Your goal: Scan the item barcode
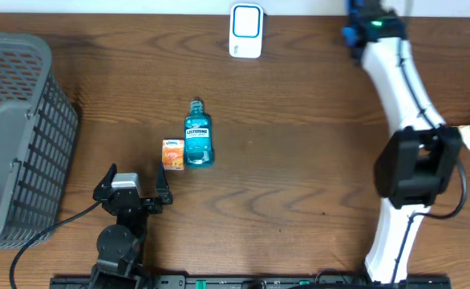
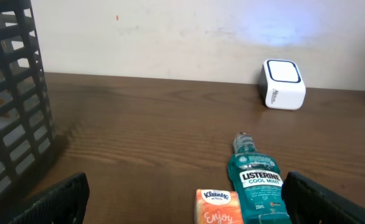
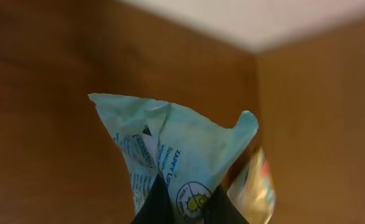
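1. Grips a pale green packet [image 3: 170, 149] by one end in the right pincer [image 3: 184, 210], shut tight on it.
2. Holds that packet out toward the back right of the table [image 1: 299, 160], well apart from the white scanner [image 1: 245, 30] at the back edge.
3. Shows the left pincer [image 1: 135, 189] spread wide with nothing in it, low at the front, near a mouthwash bottle [image 1: 199, 136] and a small orange tissue pack [image 1: 172, 154] lying side by side.
4. Shows no barcode on the packet side in view, only small print and a round picture. Cannot tell which side has the stripes.
5. Could lose the packet on the way over. Cause: only a thin pinch on a soft, crinkly end, plus any fast swing or sudden stop.
6. Could get no beep at all. Cause: stripes turned away from the scanner, or hidden in a fold of the floppy packet.
7. Could fail by stopping too far off or too much to one side of the scanner window.
8. Could bump the scanner and push it toward the back edge. Cause: coming in too low or too close with the arm.
9. Could hit the mouthwash bottle and send it rolling into the tissue pack. Cause: a low sweep across the middle of the table.
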Controlling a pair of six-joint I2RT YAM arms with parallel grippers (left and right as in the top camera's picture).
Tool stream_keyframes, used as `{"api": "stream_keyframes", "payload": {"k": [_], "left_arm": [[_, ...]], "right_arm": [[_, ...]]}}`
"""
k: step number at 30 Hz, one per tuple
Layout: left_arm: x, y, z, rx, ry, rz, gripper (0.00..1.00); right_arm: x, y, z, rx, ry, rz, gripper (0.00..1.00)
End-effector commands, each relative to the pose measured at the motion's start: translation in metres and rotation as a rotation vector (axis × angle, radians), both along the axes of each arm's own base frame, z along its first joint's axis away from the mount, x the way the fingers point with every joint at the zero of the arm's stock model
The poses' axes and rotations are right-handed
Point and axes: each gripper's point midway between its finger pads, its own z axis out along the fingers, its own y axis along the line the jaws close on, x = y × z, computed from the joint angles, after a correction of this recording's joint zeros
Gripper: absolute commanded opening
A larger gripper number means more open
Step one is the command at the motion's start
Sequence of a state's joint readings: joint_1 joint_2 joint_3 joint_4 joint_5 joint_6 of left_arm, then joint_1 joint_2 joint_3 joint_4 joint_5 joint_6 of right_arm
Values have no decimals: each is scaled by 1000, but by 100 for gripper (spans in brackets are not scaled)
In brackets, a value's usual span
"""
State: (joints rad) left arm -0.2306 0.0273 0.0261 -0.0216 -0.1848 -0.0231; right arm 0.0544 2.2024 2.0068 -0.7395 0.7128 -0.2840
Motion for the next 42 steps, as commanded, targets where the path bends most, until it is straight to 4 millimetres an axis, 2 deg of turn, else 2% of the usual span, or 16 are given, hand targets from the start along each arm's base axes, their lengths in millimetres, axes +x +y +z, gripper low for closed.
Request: {"api": "stream_keyframes", "payload": {"k": [1,5,8,11,12,13,15,17,19,23,25,27,31,36,38,42], "left_arm": [[-1,1,-17,14,48,5,98],[-1,1,-17,14,48,5,98],[-1,1,-17,14,48,5,98],[-1,1,-17,14,48,5,98],[-1,1,-17,14,48,5,98],[-1,1,-17,14,48,5,98],[-1,1,-17,14,48,5,98],[-1,1,-17,14,48,5,98],[-1,1,-17,14,48,5,98],[-1,1,-17,14,48,5,98],[-1,1,-17,14,48,5,98],[-1,1,-17,14,48,5,98],[-1,1,-17,14,48,5,98],[-1,1,-17,14,48,5,98],[-1,1,-17,14,48,5,98],[-1,1,-17,14,48,5,98]], "right_arm": [[-34,-76,-49,82,6,-243,1],[-75,-139,-101,185,56,-366,1],[-97,-170,-112,200,44,-459,1],[-101,-183,-105,215,-9,-518,4],[-98,-182,-99,223,-25,-512,30],[-92,-177,-92,241,-43,-494,46],[-76,-156,-76,309,-87,-423,99],[-62,-129,-57,380,-125,-340,99],[-49,-83,-33,481,-154,-224,99],[-45,31,1,793,-182,-97,99],[-51,91,7,950,-136,-43,99],[-66,183,10,1150,-10,99,99],[-108,309,-12,1258,223,288,99],[-144,381,-78,1039,296,261,99],[-162,421,-101,991,293,287,99],[-168,447,-119,925,220,297,99]]}}
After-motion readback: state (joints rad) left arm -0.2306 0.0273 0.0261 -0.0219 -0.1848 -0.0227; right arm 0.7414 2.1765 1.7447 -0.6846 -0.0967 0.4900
